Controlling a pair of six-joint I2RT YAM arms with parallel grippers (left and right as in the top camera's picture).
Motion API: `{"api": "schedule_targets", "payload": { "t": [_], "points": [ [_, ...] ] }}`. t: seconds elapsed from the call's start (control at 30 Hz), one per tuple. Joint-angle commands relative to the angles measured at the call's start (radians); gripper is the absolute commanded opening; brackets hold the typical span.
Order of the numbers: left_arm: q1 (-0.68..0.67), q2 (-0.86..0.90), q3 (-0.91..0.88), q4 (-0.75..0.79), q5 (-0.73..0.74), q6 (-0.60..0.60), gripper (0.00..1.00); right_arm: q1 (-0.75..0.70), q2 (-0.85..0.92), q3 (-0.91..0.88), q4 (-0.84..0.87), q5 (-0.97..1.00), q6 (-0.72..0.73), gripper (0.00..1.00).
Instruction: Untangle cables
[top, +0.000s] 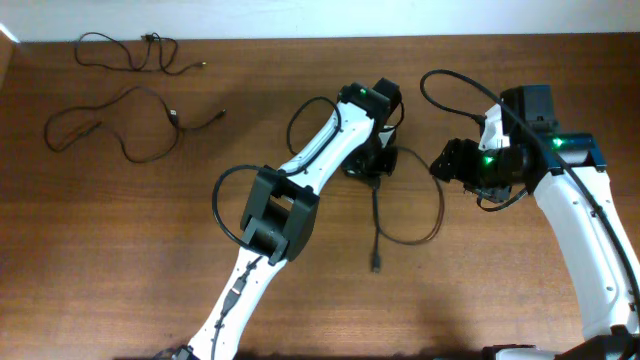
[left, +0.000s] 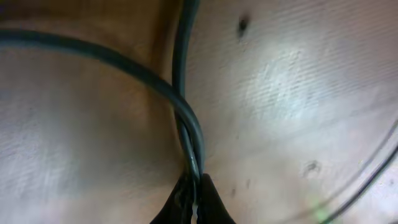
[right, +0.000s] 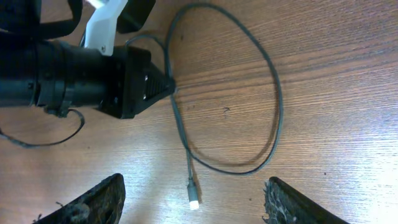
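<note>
Lying in one wide loop on the middle of the table (top: 150, 260), the cable (right: 278, 102) in hand curls round and crosses itself, with its pale plug end (right: 194, 200) trailing out towards the near edge. The other two cables, one by the far left corner (top: 150, 40) and one just below it (top: 175, 117), sit well apart from it and from each other, so I'd say this loop is the last bit to sort.

The left gripper (left: 194, 196) is clamped on the cable right at the crossing. From its own camera, two strands seem to run together into the closed fingers, so it may be pinching both. The right gripper (top: 452, 160) hangs beside the loop with its fingers apart, holding nothing.

To do this well, I'd have the right gripper come down and close on the loop's free side, or near the plug end. The two should then draw apart slowly, low over the wood, so the crossing slides open and doesn't cinch. If both strands are caught on the left, a pull will only tighten things, so that grip may need resetting on one strand. I'd pull towards bare table, away from the sorted pair.
</note>
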Motion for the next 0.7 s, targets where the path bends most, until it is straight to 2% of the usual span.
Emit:
{"api": "schedule_targets", "payload": {
  "t": [0.0,0.03,0.1,0.17,0.27,0.33,0.4,0.57,0.67],
  "points": [
    [0.023,-0.008,0.164,-0.108,0.024,0.08,0.0,0.002,0.006,0.003,0.004,0.02,0.008,0.73],
    [0.027,-0.011,0.22,-0.14,0.079,0.127,0.0,0.002,0.012,0.003,0.009,0.019,0.009,0.76],
    [0.034,-0.022,0.365,-0.211,0.289,0.287,0.0,0.002,0.032,0.003,0.02,0.019,0.012,0.84],
    [0.034,-0.026,0.448,-0.268,0.352,0.367,0.0,0.002,0.057,0.003,0.031,0.013,0.012,0.85],
    [0.033,-0.028,0.481,-0.288,0.353,0.372,0.0,-0.013,0.073,0.003,0.066,0.027,0.081,0.85],
    [0.038,-0.03,0.481,-0.288,0.366,0.372,0.0,-0.034,0.073,0.003,0.084,0.027,0.082,0.88],
    [0.054,-0.034,0.481,-0.288,0.459,0.372,0.0,-0.05,0.079,0.003,0.079,0.064,0.082,0.91],
    [0.089,-0.037,0.481,-0.288,0.469,0.382,0.0,-0.051,0.087,0.003,0.065,0.159,0.078,0.93],
    [0.093,-0.037,0.481,-0.288,0.519,0.382,0.0,-0.05,0.092,0.003,0.064,0.168,-0.002,0.97]
  ]
}}
